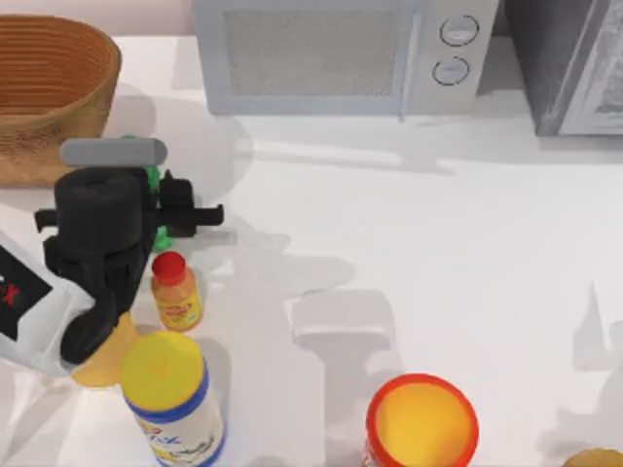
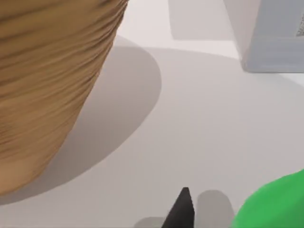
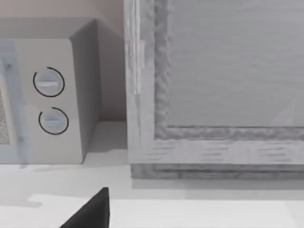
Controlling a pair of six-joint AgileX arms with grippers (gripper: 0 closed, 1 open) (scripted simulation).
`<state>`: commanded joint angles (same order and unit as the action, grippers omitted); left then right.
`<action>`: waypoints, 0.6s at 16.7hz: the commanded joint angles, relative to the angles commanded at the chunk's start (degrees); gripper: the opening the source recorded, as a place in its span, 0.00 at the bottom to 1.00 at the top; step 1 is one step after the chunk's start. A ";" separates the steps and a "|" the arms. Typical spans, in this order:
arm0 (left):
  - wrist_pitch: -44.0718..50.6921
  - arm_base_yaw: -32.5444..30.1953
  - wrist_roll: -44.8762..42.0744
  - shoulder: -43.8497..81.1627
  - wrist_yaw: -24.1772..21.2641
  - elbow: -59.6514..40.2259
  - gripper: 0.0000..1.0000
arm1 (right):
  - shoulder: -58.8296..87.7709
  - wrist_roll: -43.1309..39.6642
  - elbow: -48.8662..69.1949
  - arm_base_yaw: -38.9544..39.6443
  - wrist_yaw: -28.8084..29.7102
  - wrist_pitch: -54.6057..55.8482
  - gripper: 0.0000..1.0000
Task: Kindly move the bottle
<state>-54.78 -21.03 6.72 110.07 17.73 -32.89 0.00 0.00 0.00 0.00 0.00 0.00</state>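
Observation:
The bottle (image 1: 162, 238) is mostly hidden under my left gripper (image 1: 190, 209) at the table's left. Only slivers of its green show on either side of the black gripper body. In the left wrist view the bottle (image 2: 278, 204) is a rounded green mass close by, with one black fingertip (image 2: 183, 211) beside it over the white table. The left gripper is shut on the bottle. In the right wrist view my right gripper shows one black finger (image 3: 92, 211) off to the side. It stands open with nothing in it, facing the back of the table.
A woven basket (image 1: 49, 88) stands just behind the left gripper. A small yellow bottle with a red cap (image 1: 175, 292) and a yellow-lidded canister (image 1: 175, 394) stand close in front. An orange-rimmed tub (image 1: 421, 423) is at the front. A microwave (image 1: 321, 53) and a grey cabinet (image 1: 574, 63) line the back.

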 joint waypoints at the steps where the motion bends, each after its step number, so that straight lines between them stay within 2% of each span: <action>1: 0.00 0.00 0.00 0.00 0.00 0.00 0.75 | 0.00 0.00 0.00 0.00 0.00 0.00 1.00; 4: 0.00 0.00 0.00 0.00 0.00 0.00 0.98 | 0.00 0.00 0.00 0.00 0.00 0.00 1.00; 10: 0.00 0.00 0.00 0.00 0.00 0.00 1.00 | 0.00 0.00 0.00 0.00 0.00 0.00 1.00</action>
